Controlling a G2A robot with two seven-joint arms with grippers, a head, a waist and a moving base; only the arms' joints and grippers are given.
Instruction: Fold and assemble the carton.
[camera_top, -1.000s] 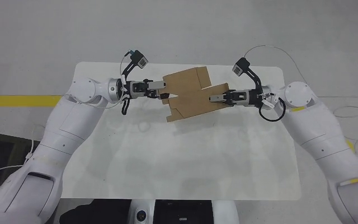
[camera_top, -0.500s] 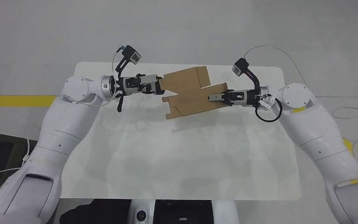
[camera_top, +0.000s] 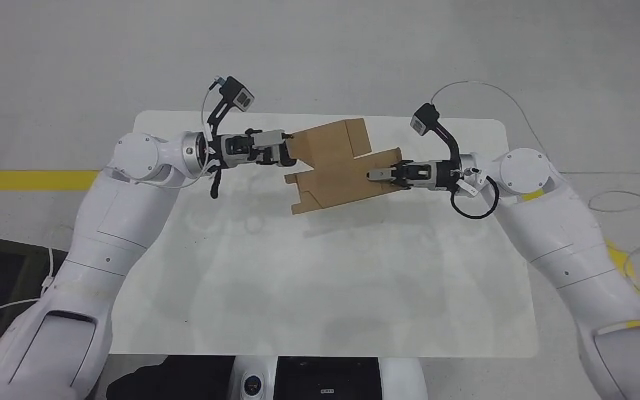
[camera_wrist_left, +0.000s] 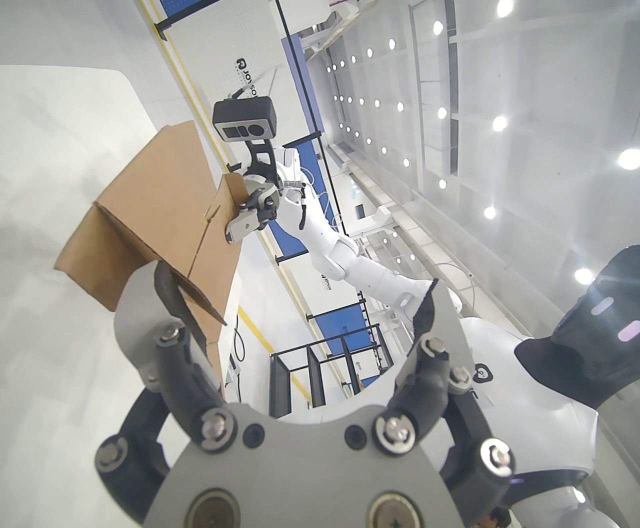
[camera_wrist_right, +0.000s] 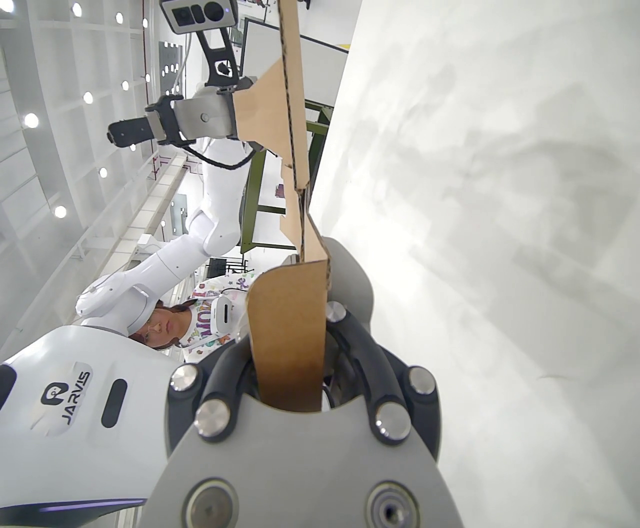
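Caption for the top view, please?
Right gripper grips one end of the carton; open left gripper at the other, over a white table.

Fig. My workplace, a large robotics lab hall: high ceiling (camera_wrist_left: 530, 70) with rows of round lamps (camera_wrist_left: 500, 122), blue wall panels (camera_wrist_left: 340, 322), a yellow floor line (camera_top: 50, 180) past my white tabletop (camera_top: 320, 290), left edge.

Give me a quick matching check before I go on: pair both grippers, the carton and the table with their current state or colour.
Things:
1. left gripper
2. right gripper
3. carton
4. table

States:
A. white, under both arms
B. shut on the carton's flap
C. brown, between the two grippers
D. open, at the carton's edge

Pairs: 1-D, 2-B, 3-C, 4-A
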